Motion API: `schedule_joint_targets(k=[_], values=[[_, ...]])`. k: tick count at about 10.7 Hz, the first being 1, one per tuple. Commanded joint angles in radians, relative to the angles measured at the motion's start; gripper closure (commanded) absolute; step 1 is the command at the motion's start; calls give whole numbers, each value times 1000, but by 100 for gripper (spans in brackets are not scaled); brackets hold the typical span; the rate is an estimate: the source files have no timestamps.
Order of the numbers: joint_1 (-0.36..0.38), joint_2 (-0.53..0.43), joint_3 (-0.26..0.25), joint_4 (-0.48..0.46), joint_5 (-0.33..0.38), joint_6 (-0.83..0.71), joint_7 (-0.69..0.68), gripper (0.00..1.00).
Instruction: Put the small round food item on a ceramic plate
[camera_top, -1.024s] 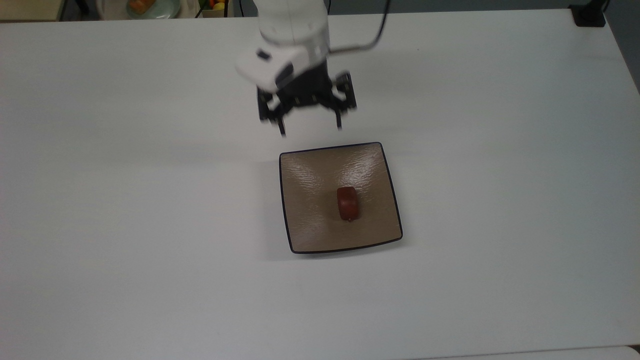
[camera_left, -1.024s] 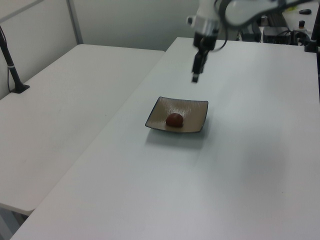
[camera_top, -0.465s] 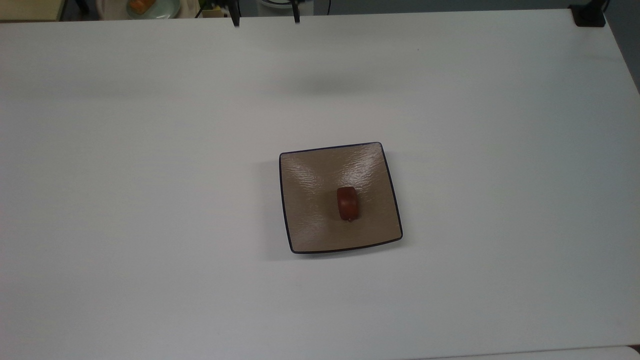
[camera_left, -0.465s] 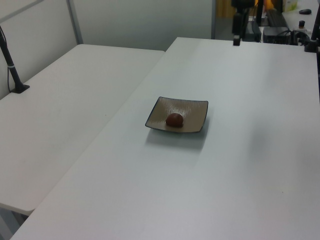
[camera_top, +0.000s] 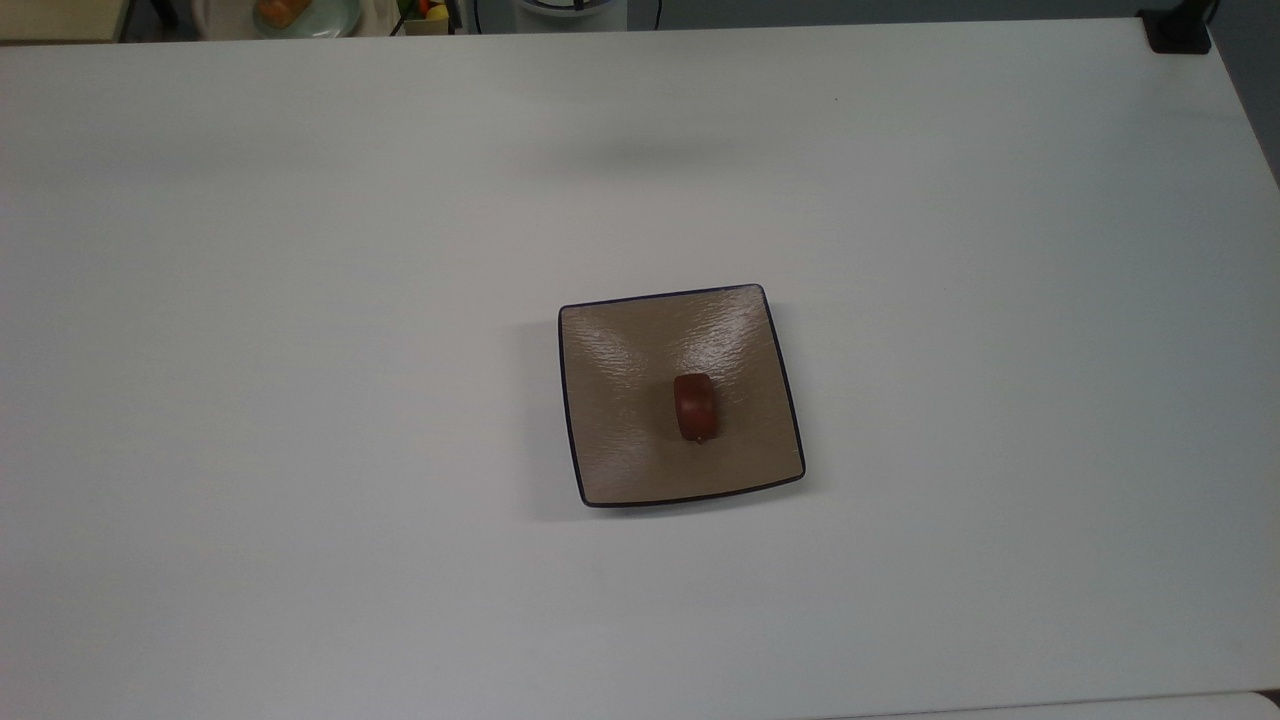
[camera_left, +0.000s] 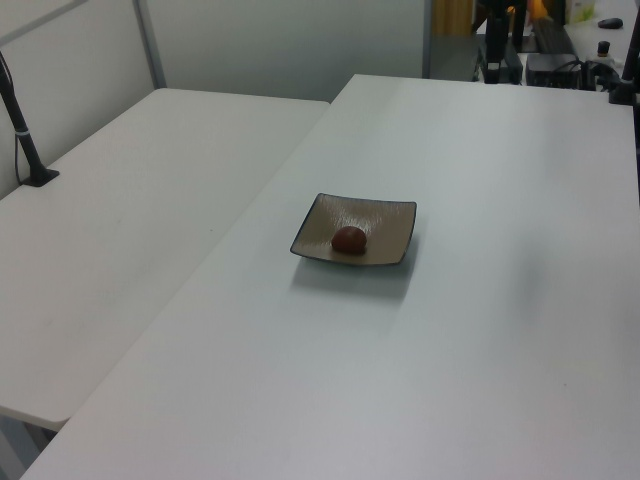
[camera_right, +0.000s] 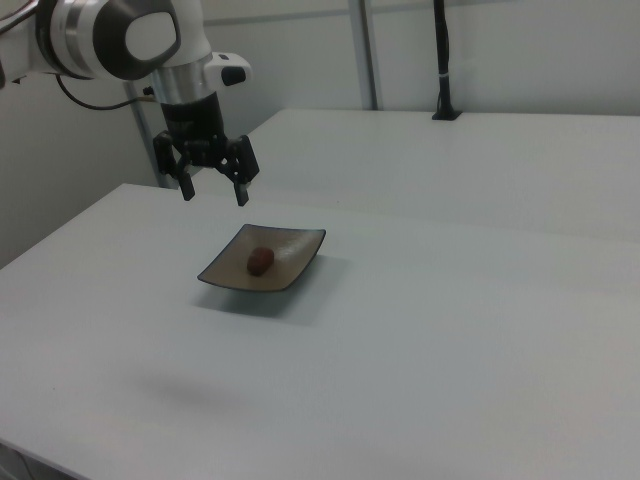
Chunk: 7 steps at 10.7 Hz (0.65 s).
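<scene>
A: Where does the small round food item (camera_top: 695, 406) sit?

B: On the ceramic plate (camera_top: 620, 440), a little toward the top view's right of its middle, lying free with nothing touching it. In the left view the food item (camera_left: 348, 238) rests in the plate's (camera_left: 385, 222) shallow dip; in the right view it (camera_right: 260, 260) does the same on the plate (camera_right: 295, 250).

A: And the pincer?

B: The right view shows the pincer (camera_right: 212, 191) raised above the surface (camera_top: 300, 400), beyond the plate's far corner, its two fingers (camera_right: 241, 193) spread apart and holding nothing.

A: So the job looks finished?

B: I judge it so — the item is on the plate and released.

A: What could spoil it, then?

B: The plate is glossy and rippled, and the lump is rounded — a knock to the plate's rim could roll it toward an edge. If the arm swung low across the plate, a finger could catch the item or tip the plate. A bump to the surface itself might do the same, though the dip should hold it.

A: The safest course?

B: Keep the pincer high and away from the plate.
</scene>
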Motion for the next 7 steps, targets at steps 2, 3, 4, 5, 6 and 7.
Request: schedule_joint_targets(k=[2,3,4,5,6,7], values=[[-2,-20,-6,-35,-9,55,-55,0],[-1,-19,-4,-36,-9,55,-53,0],[-1,-19,-4,-36,-9,55,-50,0],[1,-19,-6,-35,-9,51,-50,0],[-1,-17,-4,-36,-7,52,-46,0],[1,-10,-4,-33,-3,55,-44,0]])
